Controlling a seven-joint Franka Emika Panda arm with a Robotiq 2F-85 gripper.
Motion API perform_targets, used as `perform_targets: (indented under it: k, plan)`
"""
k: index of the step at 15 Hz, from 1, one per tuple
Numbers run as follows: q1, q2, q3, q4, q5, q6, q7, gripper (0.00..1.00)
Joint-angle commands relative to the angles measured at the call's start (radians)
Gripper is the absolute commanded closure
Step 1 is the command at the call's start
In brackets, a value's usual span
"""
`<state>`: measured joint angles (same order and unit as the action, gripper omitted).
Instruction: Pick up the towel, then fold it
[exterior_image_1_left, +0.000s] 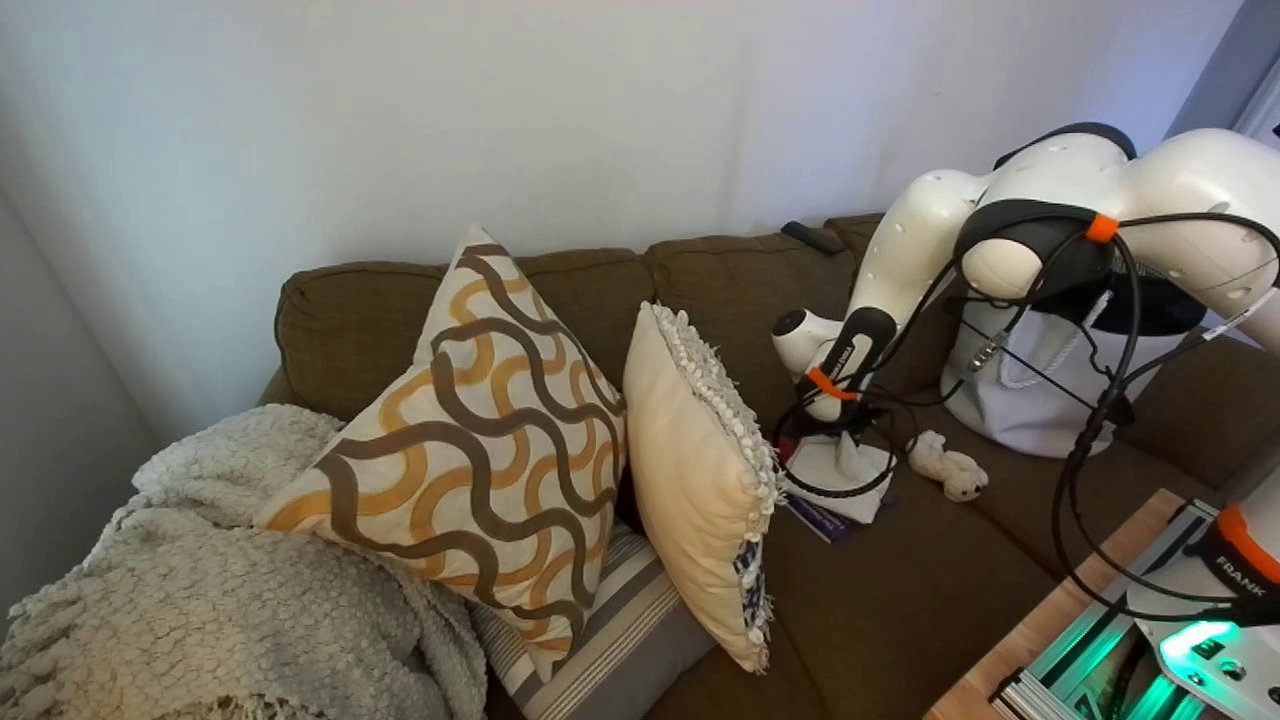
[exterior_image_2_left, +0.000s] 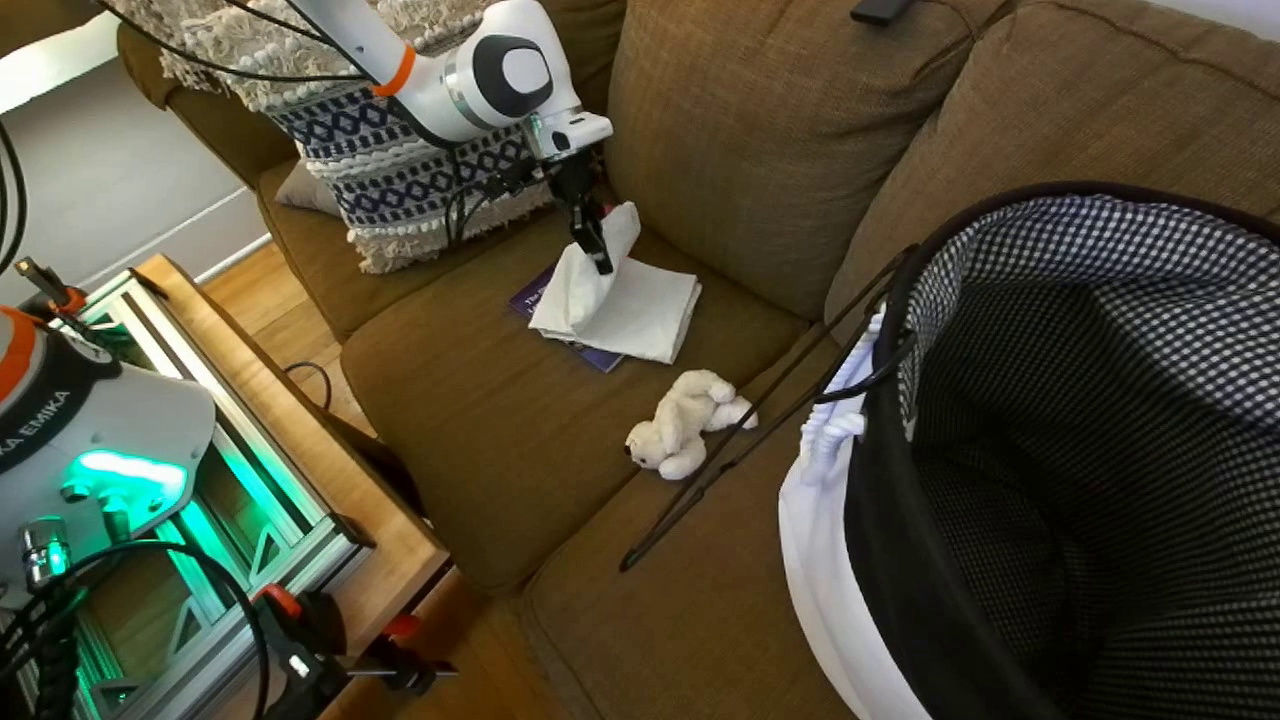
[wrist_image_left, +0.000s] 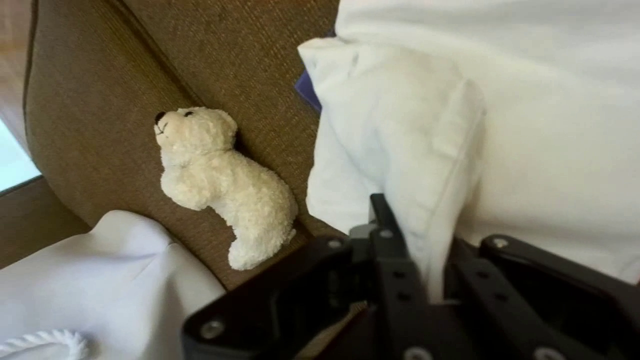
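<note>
A white towel lies folded on the brown couch seat, partly over a purple book. It shows in both exterior views (exterior_image_1_left: 850, 490) (exterior_image_2_left: 655, 305) and fills the right of the wrist view (wrist_image_left: 550, 125). My gripper (exterior_image_2_left: 597, 250) points down over the towel. In the wrist view the gripper (wrist_image_left: 417, 220) has its black fingers closed round a raised, bunched peak of the towel. The left fingertip is visible; the right one is mostly hidden behind the cloth. The rest of the towel still rests on the seat and book.
A white plush bear (exterior_image_2_left: 685, 425) lies beside the towel. A white basket with a black rim (exterior_image_2_left: 830, 560) stands on the couch. A fringed pillow (exterior_image_1_left: 690, 480) is close to the arm. The purple book (exterior_image_2_left: 600, 358) sticks out under the towel. A remote (exterior_image_1_left: 812, 237) lies on the backrest.
</note>
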<state>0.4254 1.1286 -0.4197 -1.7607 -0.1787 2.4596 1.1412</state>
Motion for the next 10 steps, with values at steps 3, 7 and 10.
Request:
perform_targets:
  k: [3, 7, 10]
  plan:
    - [-0.051, 0.051, 0.002, 0.060, -0.035, -0.077, 0.053, 0.99]
    - [-0.076, 0.075, 0.002, 0.108, -0.048, -0.076, 0.056, 0.99]
    - [-0.086, 0.087, -0.002, 0.148, -0.066, -0.100, 0.049, 0.69]
